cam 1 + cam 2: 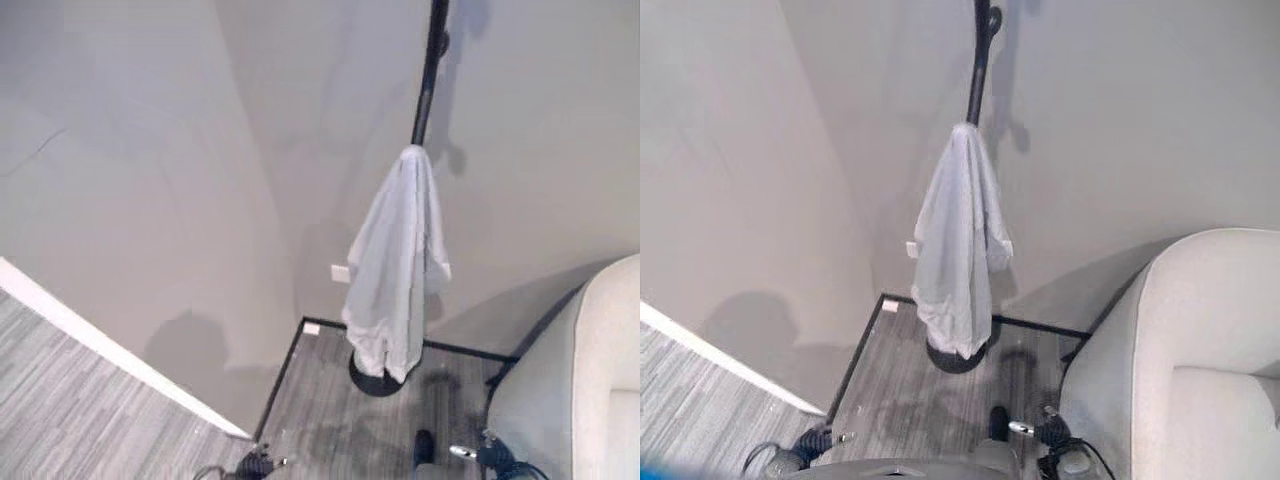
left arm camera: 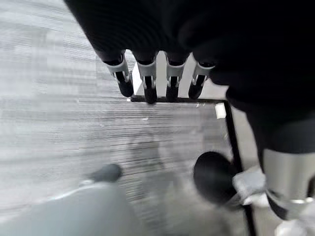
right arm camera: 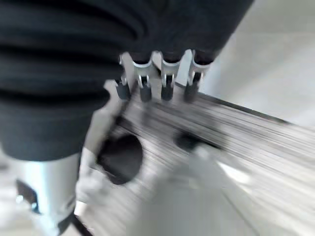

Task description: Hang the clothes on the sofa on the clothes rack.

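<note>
Hands are both empty right now. Left hand (image 2: pixel 157 81) hangs over the grey floor (image 2: pixel 59 118), fingers straight and relaxed, gripping nothing, touching nothing. Right hand (image 3: pixel 155 81) is the same: fingers loose in a row above the floor, nothing between them. And look at the corner: the white garment (image 1: pixel 398 270) is up on the clothes rack (image 1: pixel 430 70), draped from the black pole and trailing down to just above the round black base (image 1: pixel 952 358). Base sits on the floor in the corner, beside the grey wall (image 1: pixel 150 180). Pale sofa (image 1: pixel 1200 340) stands to the right, near the rack.
</note>
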